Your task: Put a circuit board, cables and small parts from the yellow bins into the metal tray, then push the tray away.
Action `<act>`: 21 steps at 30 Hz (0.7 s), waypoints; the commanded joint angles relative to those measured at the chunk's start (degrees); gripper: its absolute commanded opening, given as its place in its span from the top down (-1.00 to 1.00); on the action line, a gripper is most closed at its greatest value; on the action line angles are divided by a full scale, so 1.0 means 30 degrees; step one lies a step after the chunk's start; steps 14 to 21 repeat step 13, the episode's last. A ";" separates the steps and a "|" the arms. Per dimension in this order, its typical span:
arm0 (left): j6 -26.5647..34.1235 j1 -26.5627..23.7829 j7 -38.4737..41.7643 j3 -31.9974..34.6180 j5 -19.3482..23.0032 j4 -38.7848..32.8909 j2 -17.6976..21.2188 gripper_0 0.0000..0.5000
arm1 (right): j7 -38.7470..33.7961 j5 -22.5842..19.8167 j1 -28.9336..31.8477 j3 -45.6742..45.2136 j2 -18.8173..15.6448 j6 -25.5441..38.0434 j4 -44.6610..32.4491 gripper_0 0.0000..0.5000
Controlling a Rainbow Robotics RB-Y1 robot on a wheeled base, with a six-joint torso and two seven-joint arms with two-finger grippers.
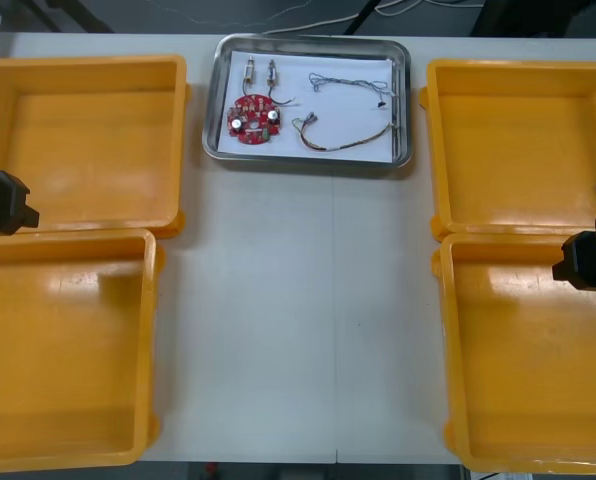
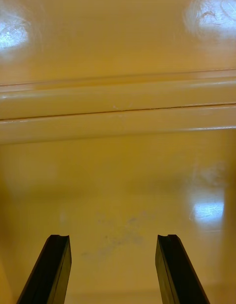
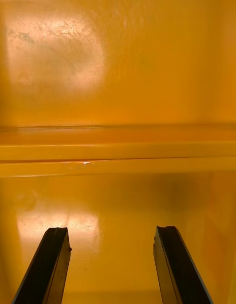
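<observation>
Four yellow rectangular plastic bins are set out on the light table (image 1: 298, 300), two at each side: the far left bin (image 1: 83, 140), the near left bin (image 1: 63, 350), the far right bin (image 1: 523, 140) and the near right bin (image 1: 538, 360). The left gripper (image 3: 110, 230) is held above the left pair and the right gripper (image 2: 113, 237) above the right pair. In each wrist view the black fingers (image 3: 54, 264) are spread wide apart over a bin floor, gripping nothing and touching nothing, with the adjoining rims of two bins seen beyond them.

One rectangular metal tray (image 1: 405, 110), white inside, is placed at the table's far edge between the far bins. Inside it, one round red circuit board (image 1: 254, 120) is laid at its left end. Two thin cables are laid to the right of the board: a pale looped cable (image 1: 348, 85) farther back and a curved multicoloured cable (image 1: 343, 140) nearer. Two small metal parts (image 1: 250, 70) (image 1: 272, 70) are set side by side just beyond the board.
</observation>
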 commanded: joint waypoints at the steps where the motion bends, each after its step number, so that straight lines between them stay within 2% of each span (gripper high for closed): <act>1: 0.0043 0.0309 0.0502 0.0562 0.0130 -0.0488 0.0843 -1.00 | 0.0753 0.0078 0.0273 -0.0654 0.0169 -0.0180 -0.0589 -1.00; 21: 0.0043 0.0309 0.0502 0.0562 0.0130 -0.0488 0.0843 -1.00 | 0.0753 0.0078 0.0273 -0.0654 0.0169 -0.0180 -0.0589 -1.00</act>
